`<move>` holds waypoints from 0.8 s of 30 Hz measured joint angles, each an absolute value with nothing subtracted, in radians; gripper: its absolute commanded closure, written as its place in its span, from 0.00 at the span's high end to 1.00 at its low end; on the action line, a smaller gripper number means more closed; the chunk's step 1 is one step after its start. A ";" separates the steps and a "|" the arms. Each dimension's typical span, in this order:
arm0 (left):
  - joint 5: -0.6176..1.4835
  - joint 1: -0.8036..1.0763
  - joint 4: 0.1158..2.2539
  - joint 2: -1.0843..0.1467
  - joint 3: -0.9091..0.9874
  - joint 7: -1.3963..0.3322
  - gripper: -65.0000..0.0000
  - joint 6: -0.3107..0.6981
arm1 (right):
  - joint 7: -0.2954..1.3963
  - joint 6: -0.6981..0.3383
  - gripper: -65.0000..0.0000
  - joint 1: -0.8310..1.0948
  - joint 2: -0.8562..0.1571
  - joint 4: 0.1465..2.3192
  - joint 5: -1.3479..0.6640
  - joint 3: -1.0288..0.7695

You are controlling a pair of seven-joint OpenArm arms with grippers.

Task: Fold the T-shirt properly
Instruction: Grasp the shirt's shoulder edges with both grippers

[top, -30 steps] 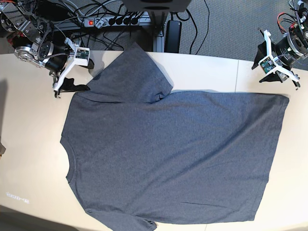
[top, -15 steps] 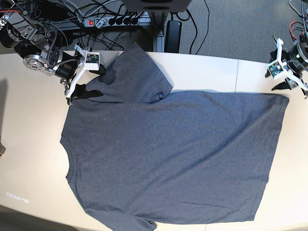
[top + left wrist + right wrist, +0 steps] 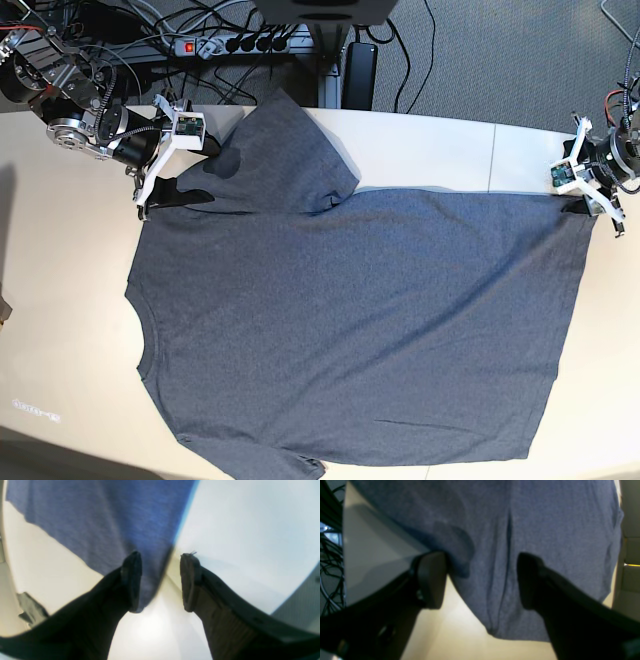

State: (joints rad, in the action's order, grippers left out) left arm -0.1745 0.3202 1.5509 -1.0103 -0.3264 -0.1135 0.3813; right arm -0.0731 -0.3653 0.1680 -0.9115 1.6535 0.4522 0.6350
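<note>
The T-shirt (image 3: pixel 360 320) lies flat on the table, plain side up, collar to the left and one sleeve pointing toward the far edge. My right gripper (image 3: pixel 193 170) is open at the shirt's far shoulder, where the sleeve starts. In the right wrist view the right gripper (image 3: pixel 481 580) has its fingers on either side of a bump of cloth (image 3: pixel 545 530). My left gripper (image 3: pixel 583 197) is open at the hem's far corner. In the left wrist view the left gripper (image 3: pixel 160 580) straddles the shirt's edge (image 3: pixel 100 517), with one finger (image 3: pixel 131 580) over the cloth and the other over bare table.
A power strip (image 3: pixel 235 42), cables and a black box (image 3: pixel 360 65) lie on the grey carpet beyond the table's far edge. A seam (image 3: pixel 492 150) crosses the tabletop on the right. The shirt's near sleeve reaches the table's near edge (image 3: pixel 310 468).
The right gripper barely moved and is still at the shirt's far shoulder. The left gripper came down and in to the hem's far corner. The shirt has not moved.
</note>
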 measured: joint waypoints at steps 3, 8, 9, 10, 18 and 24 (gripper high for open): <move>-0.175 0.265 1.508 -1.015 -0.384 -0.117 0.44 0.377 | -0.075 -0.364 0.68 0.168 -0.912 1.652 0.452 0.635; -0.172 0.221 1.461 -1.015 -0.442 -0.109 0.44 0.362 | -0.076 -0.364 0.68 0.168 -0.912 1.652 0.453 0.635; -0.172 0.215 1.455 -1.015 -0.447 -0.107 0.44 0.360 | -0.077 -0.364 0.68 0.168 -0.911 1.652 0.453 0.635; -0.173 0.209 1.451 -1.015 -0.451 -0.107 0.44 0.358 | -0.077 -0.364 0.68 0.168 -0.912 1.652 0.453 0.635; -0.194 0.208 1.447 -1.014 -0.457 -0.107 0.23 0.355 | -0.078 -0.364 0.68 0.168 -0.912 1.652 0.453 0.635; -0.199 0.211 1.444 -1.014 -0.459 -0.099 0.00 0.356 | -0.069 -0.366 0.23 0.169 -0.910 1.647 0.461 0.640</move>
